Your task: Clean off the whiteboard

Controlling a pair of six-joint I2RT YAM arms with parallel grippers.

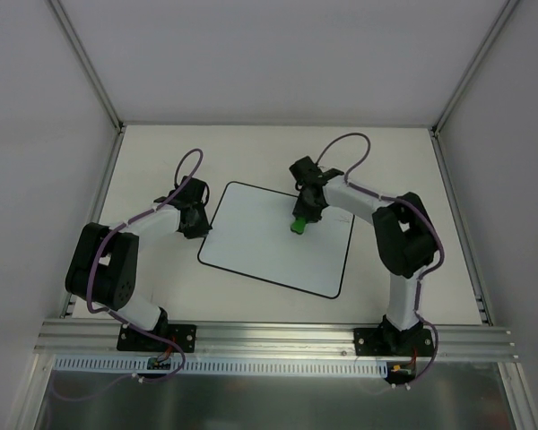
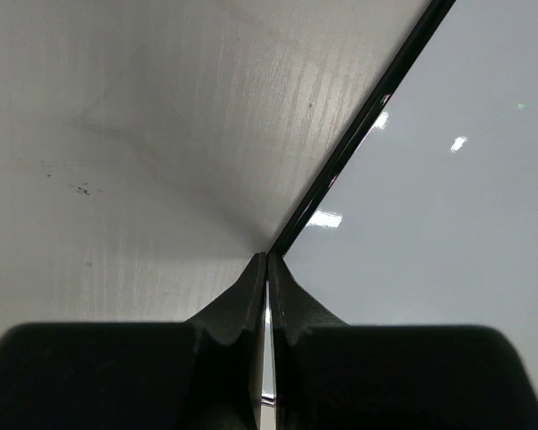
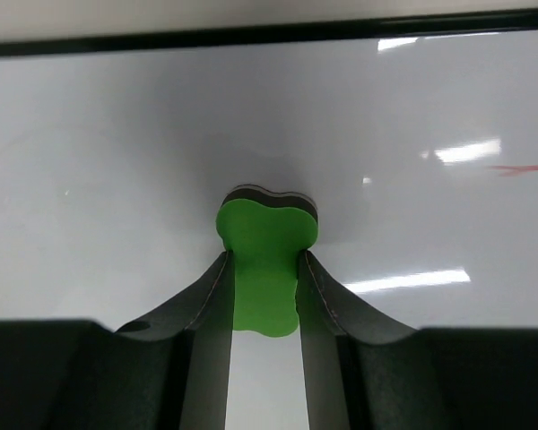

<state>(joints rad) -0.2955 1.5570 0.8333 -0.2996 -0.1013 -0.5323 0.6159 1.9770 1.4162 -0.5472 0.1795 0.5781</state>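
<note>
One flat whiteboard lies slightly askew in the middle of the counter, between the two arms. It looks thin, stiff and light, with a glossy face. I judge it would skate about under a sideways rub, so it is better pinned down at its black border than lifted. A faint red stroke shows at the right edge of the right wrist view, so the erasing looks unfinished. On the board's far half stands a small green eraser. It looks like soft foam, and its dark pad seems to meet the surface. The right pincer is partly open and clamped on the eraser's narrow waist. The left pincer is fully closed on nothing, with its tips at the board's left border. Whether they press on it I cannot tell.
</note>
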